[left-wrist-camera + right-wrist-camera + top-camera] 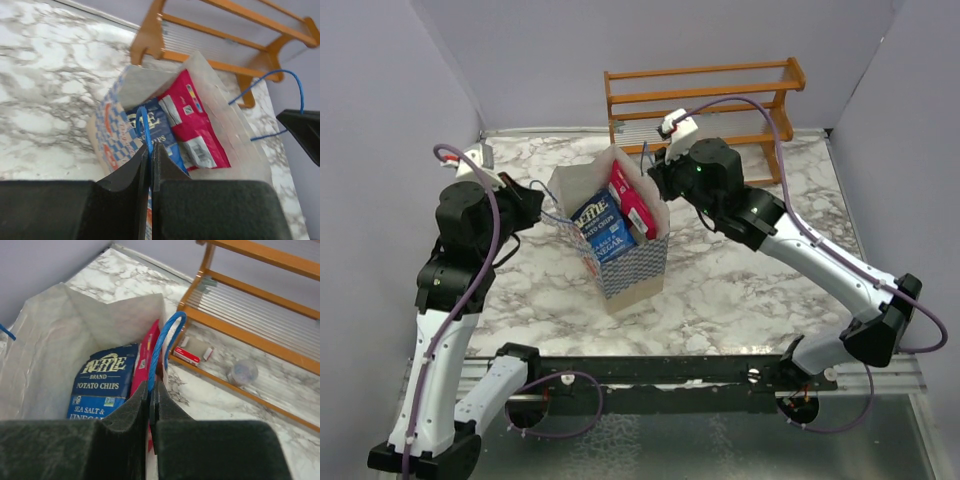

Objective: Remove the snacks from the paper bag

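The paper bag [638, 268] stands open mid-table, cream with a blue-and-white checkered band. Inside it stand a dark blue chips packet [603, 228] and a red packet [631, 201]; both also show in the left wrist view [159, 122] [196, 131] and the right wrist view [102, 382] [145, 362]. My left gripper [150, 147] is shut on the bag's left blue cord handle [143, 122] at the bag's left rim. My right gripper [151, 389] is shut on the right blue cord handle [165, 340] at the bag's right rim. The handles are held apart, so the mouth is wide.
An orange-brown wooden rack [705, 95] stands behind the bag at the back. A small clear cup [243, 372] and a small red-and-white packet [190, 356] lie under it. Grey walls close in left, right and back.
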{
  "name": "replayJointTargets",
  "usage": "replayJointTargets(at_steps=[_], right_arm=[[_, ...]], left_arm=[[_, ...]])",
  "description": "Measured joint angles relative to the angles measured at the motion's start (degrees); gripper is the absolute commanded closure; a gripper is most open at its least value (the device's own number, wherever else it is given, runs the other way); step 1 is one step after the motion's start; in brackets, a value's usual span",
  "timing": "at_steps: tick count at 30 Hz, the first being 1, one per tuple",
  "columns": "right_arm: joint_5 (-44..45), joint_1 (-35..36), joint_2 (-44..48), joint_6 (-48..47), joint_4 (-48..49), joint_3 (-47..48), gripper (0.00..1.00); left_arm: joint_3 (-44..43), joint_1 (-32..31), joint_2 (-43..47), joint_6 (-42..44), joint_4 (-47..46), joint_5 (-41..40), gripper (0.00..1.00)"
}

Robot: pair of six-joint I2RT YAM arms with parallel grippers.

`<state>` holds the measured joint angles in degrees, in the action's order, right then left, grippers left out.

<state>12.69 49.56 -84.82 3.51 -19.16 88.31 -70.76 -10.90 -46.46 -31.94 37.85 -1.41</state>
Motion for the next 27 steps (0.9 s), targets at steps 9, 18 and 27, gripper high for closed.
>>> replayJointTargets(at_steps=[9,18,27], right_arm=[[8.76,-0.07,3.5,1.84,-3.85,-2.1,0.94],[12.66,-0.07,3.5,-2.97,-5.81,-1.44,0.52],[9.79,-0.07,-0.76,-0.2,-16.0,15.19,0.17]], left_arm=[[3.04,-0.46,-5.38,1.57,-8.79,18.56,1.0],[2.97,-2.47,-7.63,3.23,-4.68,17.94,0.9],[1.7,-2.47,-7.02,4.7,13.6,8.59,0.8]])
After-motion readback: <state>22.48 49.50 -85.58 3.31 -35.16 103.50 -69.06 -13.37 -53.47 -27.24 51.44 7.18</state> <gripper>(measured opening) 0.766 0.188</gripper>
